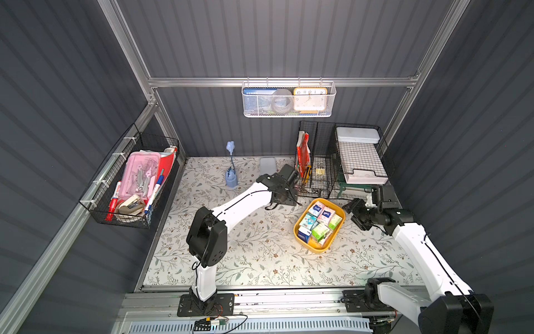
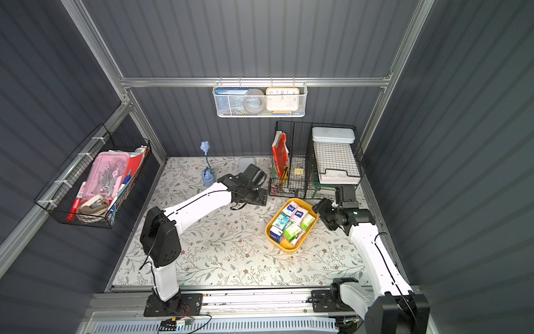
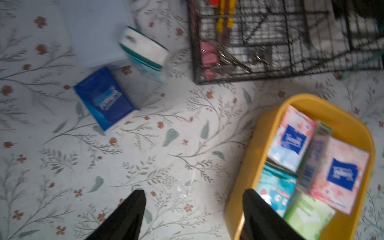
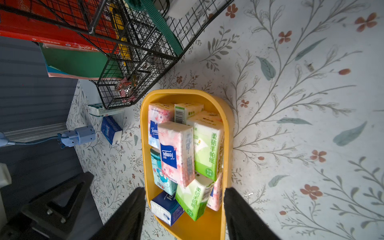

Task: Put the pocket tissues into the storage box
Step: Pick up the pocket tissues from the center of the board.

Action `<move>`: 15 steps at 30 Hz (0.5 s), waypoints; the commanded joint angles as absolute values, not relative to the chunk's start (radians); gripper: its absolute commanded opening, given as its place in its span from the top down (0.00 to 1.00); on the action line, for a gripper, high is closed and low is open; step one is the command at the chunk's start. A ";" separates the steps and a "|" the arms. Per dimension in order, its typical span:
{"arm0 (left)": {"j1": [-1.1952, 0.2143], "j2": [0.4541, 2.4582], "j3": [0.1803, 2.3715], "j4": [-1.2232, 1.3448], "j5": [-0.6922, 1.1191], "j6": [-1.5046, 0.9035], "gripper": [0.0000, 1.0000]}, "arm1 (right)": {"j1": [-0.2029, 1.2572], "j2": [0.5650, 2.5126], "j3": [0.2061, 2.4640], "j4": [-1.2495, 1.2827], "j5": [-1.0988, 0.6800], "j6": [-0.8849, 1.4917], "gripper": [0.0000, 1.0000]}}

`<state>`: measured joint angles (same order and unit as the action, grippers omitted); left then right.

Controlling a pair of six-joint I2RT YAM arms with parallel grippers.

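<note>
left claw (image 3: pixel 194 192) open and empty, right claw (image 4: pixel 185 189) open at storage box (image 4: pixel 182 93) of pocket tissues (image 4: pixel 176 153), blue packet (image 3: pixel 104 97) outside

flowered table top and what sits on it

the table (image 1: pixel 260 260) is covered by a pale cloth printed with leaves and small flowers. toward the back right, a yellow tub (image 1: pixel 310 245) sits near the black wire baskets (image 1: pixel 318 185). a flat grey-blue case (image 3: pixel 93 31) lies at the back edge, with a dark blue packet (image 3: pixel 104 98) and a white and teal packet (image 3: pixel 145 54) just beside it. a small blue stand with a bendy neck (image 1: pixel 231 179) stands further left.
</note>
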<state>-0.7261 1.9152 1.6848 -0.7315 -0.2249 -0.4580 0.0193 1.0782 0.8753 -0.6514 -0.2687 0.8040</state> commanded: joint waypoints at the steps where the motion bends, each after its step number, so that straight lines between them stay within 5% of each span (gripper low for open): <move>1: -0.668 1.902 1.664 -0.772 -0.298 -0.527 0.18 | 0.027 1.083 0.881 -0.656 -0.272 0.807 0.36; 15: -0.543 2.141 1.796 -0.759 -0.282 -0.597 0.14 | 0.029 1.112 0.882 -0.646 -0.272 0.802 0.36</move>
<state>-0.5461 2.1098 1.7599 -0.7448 -0.2882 -0.5709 0.0235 1.1000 0.8753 -0.6502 -0.2687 0.8036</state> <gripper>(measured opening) 0.860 0.644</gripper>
